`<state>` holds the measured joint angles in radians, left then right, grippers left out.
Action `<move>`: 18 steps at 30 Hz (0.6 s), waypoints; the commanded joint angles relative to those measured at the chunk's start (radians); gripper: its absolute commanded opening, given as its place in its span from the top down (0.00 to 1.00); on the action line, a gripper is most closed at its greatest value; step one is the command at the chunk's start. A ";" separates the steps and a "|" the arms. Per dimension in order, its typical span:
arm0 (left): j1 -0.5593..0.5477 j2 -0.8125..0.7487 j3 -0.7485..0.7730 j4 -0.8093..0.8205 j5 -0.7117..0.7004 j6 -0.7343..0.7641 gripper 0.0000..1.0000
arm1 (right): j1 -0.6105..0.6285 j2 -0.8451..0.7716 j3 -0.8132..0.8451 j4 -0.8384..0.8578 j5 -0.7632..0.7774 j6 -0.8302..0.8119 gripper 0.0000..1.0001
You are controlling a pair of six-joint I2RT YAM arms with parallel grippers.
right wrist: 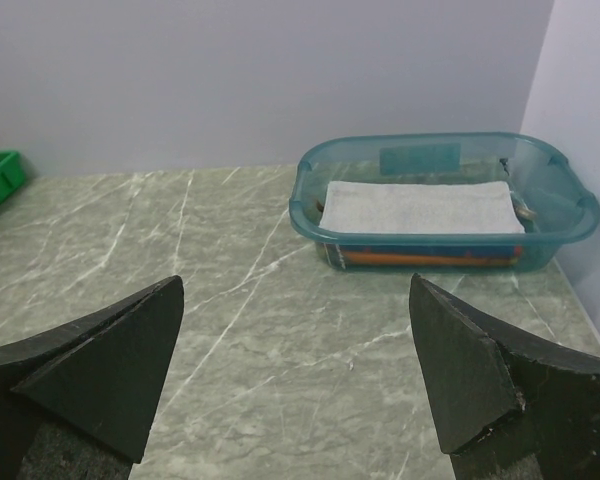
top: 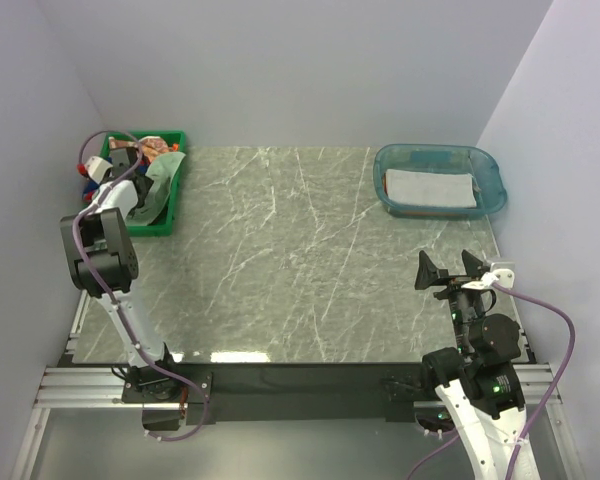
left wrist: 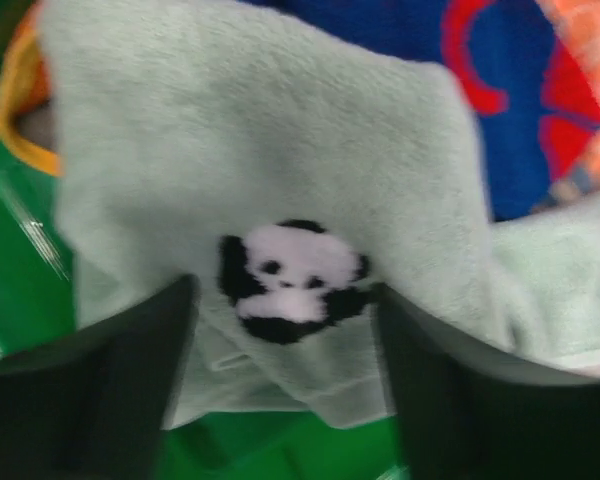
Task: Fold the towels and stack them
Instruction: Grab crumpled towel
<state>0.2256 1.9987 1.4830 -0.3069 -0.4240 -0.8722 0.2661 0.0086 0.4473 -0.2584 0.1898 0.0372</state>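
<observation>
The sage green towel [left wrist: 280, 150] with a panda patch lies on top of the pile in the green tray [left wrist: 280, 450]. My left gripper [left wrist: 283, 290] is down in that tray [top: 172, 215], its fingers standing apart on either side of the towel's lower fold, just below the panda. A red and blue towel [left wrist: 510, 100] and an orange one [left wrist: 580, 30] lie behind it. A folded whitish towel [right wrist: 415, 205] rests in the clear blue tub [right wrist: 310, 215]. My right gripper [right wrist: 295, 282] hovers open over bare table, near the front right [top: 448, 268].
The tray sits at the table's far left corner beside the left wall. The blue tub [top: 383, 160] stands at the far right against the right wall. An orange layer [right wrist: 430, 258] shows through the tub's wall under the whitish towel.
</observation>
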 commanded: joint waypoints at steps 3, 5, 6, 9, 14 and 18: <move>0.047 -0.064 -0.062 0.023 0.005 0.001 0.06 | 0.008 -0.308 0.013 0.018 -0.016 0.010 0.00; 0.054 -0.055 -0.059 0.025 0.031 0.004 0.03 | 0.009 -0.308 0.013 0.015 -0.019 0.009 0.00; 0.055 -0.051 -0.056 0.029 0.043 0.013 0.04 | 0.010 -0.308 0.013 0.016 -0.020 0.009 0.00; 0.055 -0.031 -0.035 0.020 0.062 0.015 0.25 | 0.009 -0.309 0.013 0.015 -0.016 0.010 0.00; 0.055 -0.076 -0.030 0.020 0.053 0.016 0.77 | 0.007 -0.308 0.013 0.015 -0.016 0.009 0.00; 0.055 -0.138 -0.020 0.003 0.030 0.038 0.81 | 0.009 -0.308 0.013 0.015 -0.021 0.009 0.00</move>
<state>0.2756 1.9667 1.4284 -0.3054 -0.3672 -0.8585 0.2661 0.0086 0.4473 -0.2584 0.1745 0.0402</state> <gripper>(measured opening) 0.198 0.996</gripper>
